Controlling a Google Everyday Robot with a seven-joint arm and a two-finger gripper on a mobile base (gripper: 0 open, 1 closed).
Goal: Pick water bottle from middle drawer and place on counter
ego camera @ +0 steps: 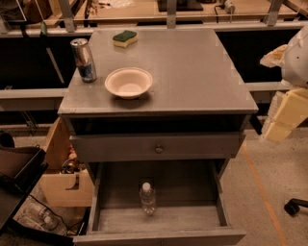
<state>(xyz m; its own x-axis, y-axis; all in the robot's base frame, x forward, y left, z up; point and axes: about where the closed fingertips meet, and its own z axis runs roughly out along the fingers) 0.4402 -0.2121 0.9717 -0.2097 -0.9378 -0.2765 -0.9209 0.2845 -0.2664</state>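
Observation:
The water bottle (147,198), clear with a white cap, stands upright on the floor of the open middle drawer (185,218), a little left of its centre. The counter (197,72) is the grey cabinet top above it. My gripper (283,120), cream-coloured on the white arm, hangs at the right edge of the view, beside the cabinet's right side at about the height of the counter's front edge. It is well apart from the bottle and holds nothing that I can see.
On the counter stand a silver-blue can (83,59), a white bowl (128,82) and a green-yellow sponge (125,38). A closed drawer front with a knob (158,148) overhangs the open drawer's back. A cardboard box (62,185) sits left of the cabinet; a wooden bench (144,9) runs behind.

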